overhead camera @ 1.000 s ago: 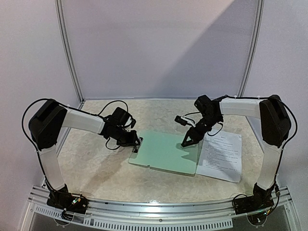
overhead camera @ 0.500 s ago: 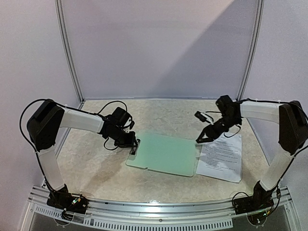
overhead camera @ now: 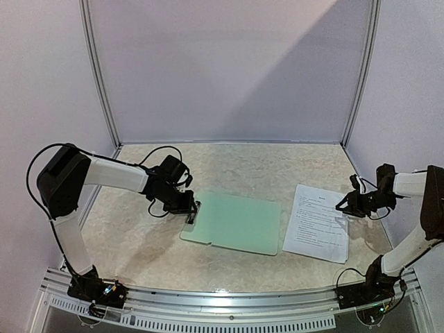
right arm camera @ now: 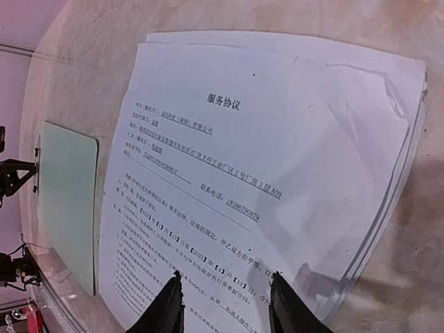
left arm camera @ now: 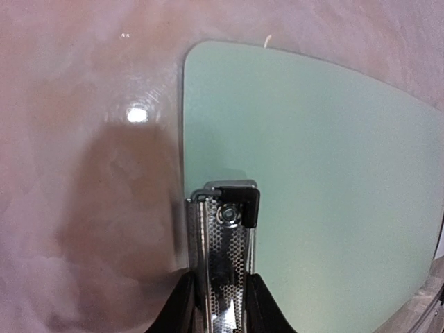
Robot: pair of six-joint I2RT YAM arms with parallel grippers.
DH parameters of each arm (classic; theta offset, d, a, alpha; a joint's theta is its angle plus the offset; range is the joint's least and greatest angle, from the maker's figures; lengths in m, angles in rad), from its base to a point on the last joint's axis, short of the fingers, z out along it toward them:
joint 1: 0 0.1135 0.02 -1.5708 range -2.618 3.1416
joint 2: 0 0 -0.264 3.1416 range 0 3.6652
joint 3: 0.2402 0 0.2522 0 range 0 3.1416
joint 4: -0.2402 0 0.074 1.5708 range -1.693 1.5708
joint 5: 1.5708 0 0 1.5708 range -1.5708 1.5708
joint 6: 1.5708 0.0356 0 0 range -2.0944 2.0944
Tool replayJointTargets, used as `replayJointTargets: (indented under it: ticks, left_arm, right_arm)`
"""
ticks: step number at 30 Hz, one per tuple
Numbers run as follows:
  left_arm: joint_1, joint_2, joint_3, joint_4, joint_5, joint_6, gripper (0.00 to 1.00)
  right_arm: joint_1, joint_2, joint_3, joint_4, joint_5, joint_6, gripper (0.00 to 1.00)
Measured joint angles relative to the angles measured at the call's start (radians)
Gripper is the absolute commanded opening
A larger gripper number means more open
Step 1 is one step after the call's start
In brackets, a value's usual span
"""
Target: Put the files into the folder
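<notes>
The folder is a mint-green clipboard lying flat mid-table, its metal clip at the left short edge. My left gripper is shut on that clip; in the left wrist view the fingers pinch the chrome clip from both sides, with the green board beyond. The files are a slightly fanned stack of printed white sheets to the right of the folder. My right gripper is open and empty, low over the stack's right edge; in its wrist view, the gripper has the sheets under it.
Marbled tabletop enclosed by pale walls on three sides, with a metal rail along the near edge. The stack's right edge lies close to the right wall. The folder shows at a slant at the left of the right wrist view.
My right arm has swung from above the folder's right end out to the right edge of the files. The left gripper stays on the clip; the folder has shifted slightly left.
</notes>
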Motion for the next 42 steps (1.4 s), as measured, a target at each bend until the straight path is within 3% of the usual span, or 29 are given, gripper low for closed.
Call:
replayJointTargets:
  ticks: [20,30,42]
  left_arm:
    - [0.0,-0.029,-0.034,0.001,0.0,-0.007,0.0]
    - [0.0,-0.03,-0.034,0.001,0.0,-0.007,0.0]
    - [0.0,-0.03,-0.035,0.004,0.003,-0.008,0.0]
  right_arm:
    - [-0.045,-0.025,-0.015,-0.023,0.092,0.059,0.37]
    - [-0.045,-0.021,-0.016,-0.033,0.102,0.058,0.45]
    - [-0.046,0.049,-0.019,-0.043,0.095,0.063,0.43]
